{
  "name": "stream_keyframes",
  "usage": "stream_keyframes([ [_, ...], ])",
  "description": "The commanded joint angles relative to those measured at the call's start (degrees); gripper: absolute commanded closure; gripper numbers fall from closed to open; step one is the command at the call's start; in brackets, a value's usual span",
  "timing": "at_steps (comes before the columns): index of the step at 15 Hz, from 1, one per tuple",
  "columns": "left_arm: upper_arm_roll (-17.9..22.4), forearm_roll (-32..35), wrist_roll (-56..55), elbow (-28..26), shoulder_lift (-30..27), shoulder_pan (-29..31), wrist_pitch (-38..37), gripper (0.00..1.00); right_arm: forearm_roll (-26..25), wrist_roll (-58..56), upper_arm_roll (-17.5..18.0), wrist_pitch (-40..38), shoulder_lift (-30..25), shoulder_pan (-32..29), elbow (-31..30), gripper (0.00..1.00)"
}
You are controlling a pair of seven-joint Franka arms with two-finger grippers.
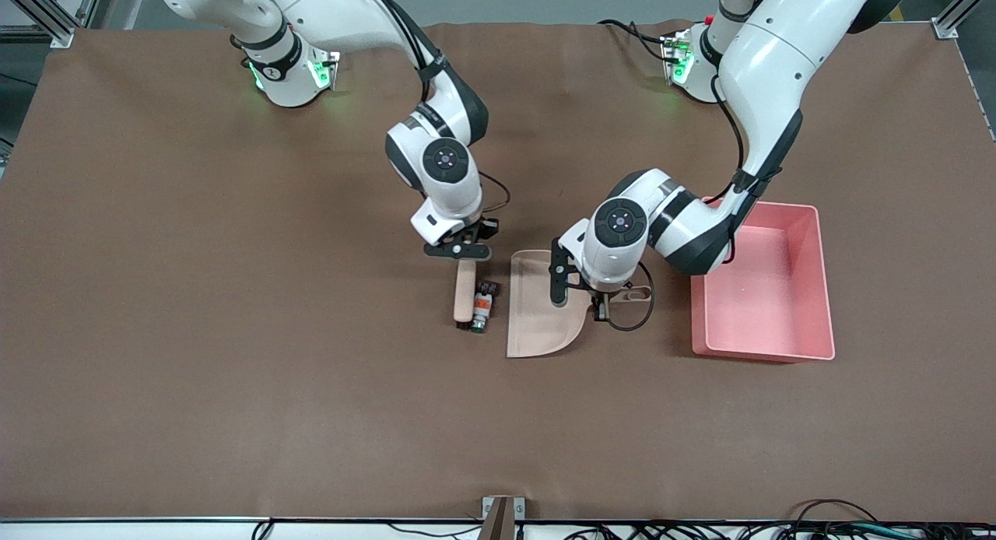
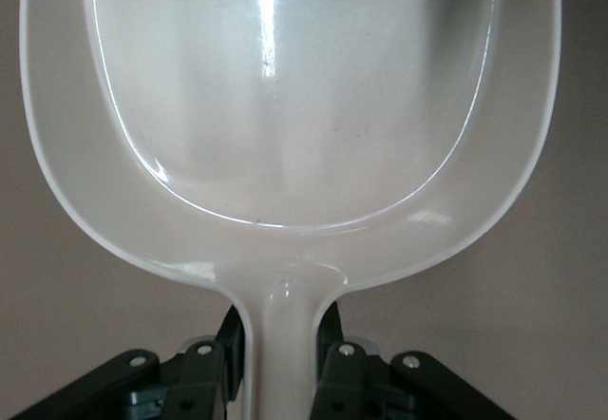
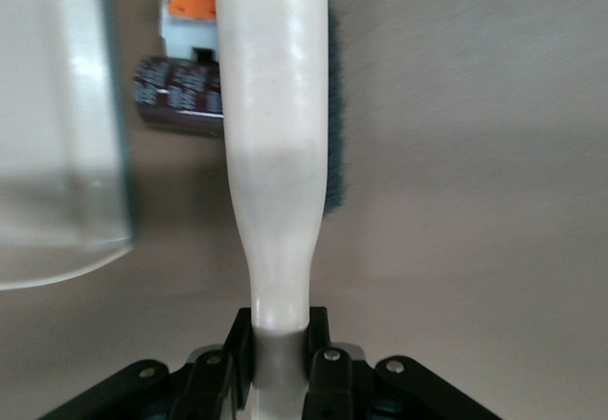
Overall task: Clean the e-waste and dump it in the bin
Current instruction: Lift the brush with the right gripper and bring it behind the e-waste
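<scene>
the narrow gap between the beige plastic brush [image 1: 464, 291] and the beige plastic dustpan [image 1: 537, 306] is blocked by the small e-waste parts [image 1: 483, 303]; the pink rectangular bin [image 1: 766, 291] walls off the left arm's end.

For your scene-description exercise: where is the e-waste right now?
In the front view the e-waste lies on the table between the brush, held by the right gripper, and the dustpan, not yet in it.

Even overhead light; dustpan [image 2: 285, 106] glares, wrist views perhaps soft.
</scene>
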Motion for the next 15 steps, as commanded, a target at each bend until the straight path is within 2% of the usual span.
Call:
stream_keyframes([
  [1, 0.0, 1.1, -0.5, 1.5, 0.9, -0.8, -1.1, 1.0, 3.8, 0.2, 1.4, -1.2, 4.8, 1.2, 7.0, 1.0],
  [4, 0.0, 1.0, -0.6, 1.5, 0.9, -0.8, -1.0, 1.0, 8.8, 0.2, 2.9, -4.2, 5.1, 1.8, 11.5, 1.0],
  [6, 0.0, 1.0, -0.6, 1.5, 1.0, -0.8, -1.1, 1.0, 12.4, 1.8, 2.9, -10.6, 5.0, 2.1, 16.1, 1.0],
  [13, 0.0, 0.7, -0.7, 1.5, 1.1, -0.8, -1.0, 1.0, 12.4, 3.4, 2.4, -19.3, 4.1, 1.4, 20.1, 1.0],
  [15, 0.0, 0.6, -0.7, 1.5, 1.2, -0.8, -1.0, 1.0, 12.2, 2.6, 2.3, -22.3, 2.4, -0.6, 19.9, 1.0],
])
